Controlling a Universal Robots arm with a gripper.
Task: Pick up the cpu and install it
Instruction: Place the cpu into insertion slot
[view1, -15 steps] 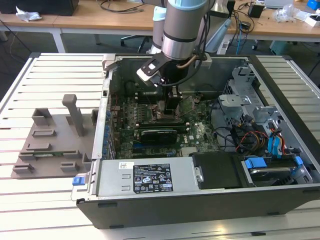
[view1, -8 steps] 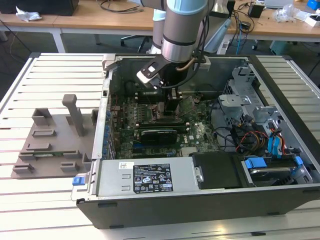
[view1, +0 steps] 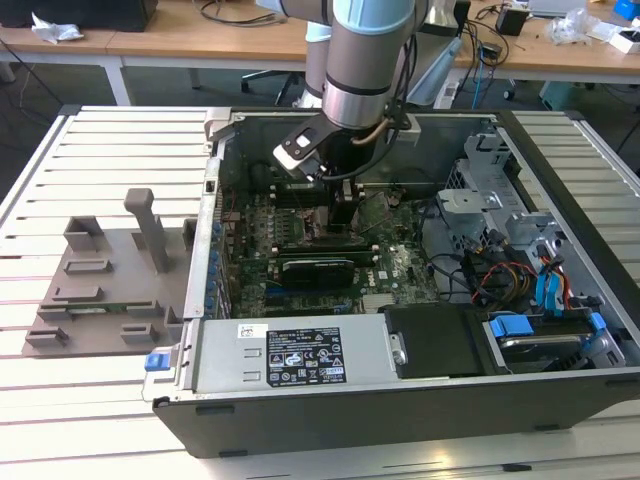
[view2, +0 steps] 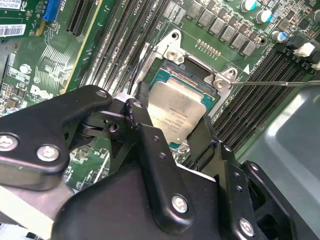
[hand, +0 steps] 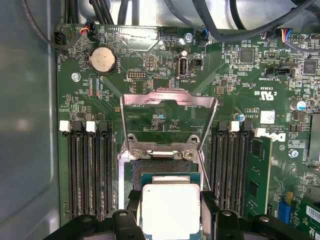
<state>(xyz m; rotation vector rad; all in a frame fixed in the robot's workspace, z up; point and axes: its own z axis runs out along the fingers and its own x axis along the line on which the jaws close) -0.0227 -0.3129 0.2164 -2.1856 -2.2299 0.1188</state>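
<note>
1. Silver-grey metal tops the cpu (hand: 170, 210), which sits between the two black fingers (view2: 142, 107) of the gripper (view2: 172, 122) in both wrist views. The fingers bear on its opposite edges, so the gripper is closed on it.
2. The cpu lies over the socket (hand: 150, 170) on the green motherboard (hand: 235, 75). I cannot tell whether it is seated or just above. A strip of the socket's dark pin field shows beyond one edge of the chip.
3. The socket's metal load plate (hand: 170, 97) stands swung open, apart from the chip.
4. In the exterior view the arm (view1: 365, 60) reaches down into an open computer case (view1: 400, 420) lying on the slatted desk (view1: 100, 140).
5. The case holds the motherboard, a silver labelled box (view1: 300, 355), blue-tabbed drive bays (view1: 520, 325) and bundled cables (view1: 490, 275).
6. On the exterior view's left of the case, a grey tray (view1: 100, 290) with moulded uprights lies on the desk.
</note>
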